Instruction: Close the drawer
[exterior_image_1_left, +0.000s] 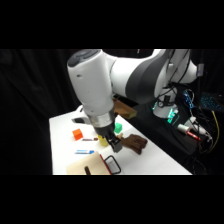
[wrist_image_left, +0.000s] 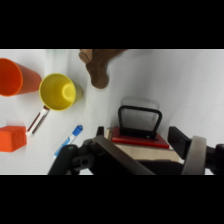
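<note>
Soft blur throughout; bright table, dark surroundings.

White counter (wrist_image_left: 190, 85); drawer (wrist_image_left: 139, 136) with red front, black loop handle (wrist_image_left: 140, 119), pale wood top; orange cup (wrist_image_left: 15, 77), yellow cup (wrist_image_left: 59, 91), orange block (wrist_image_left: 12, 138), dark brown lumpy object (wrist_image_left: 97, 65), blue-and-white pen (wrist_image_left: 70, 137), green piece (exterior_image_1_left: 118, 128)

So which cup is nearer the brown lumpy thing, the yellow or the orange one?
The yellow plastic cup. It lies beside the dark brown lumpy object; the orange plastic cup lies beyond it.

Side camera across table (exterior_image_1_left: 150, 160); wrist camera close above; shared drawer (wrist_image_left: 140, 136).
</note>
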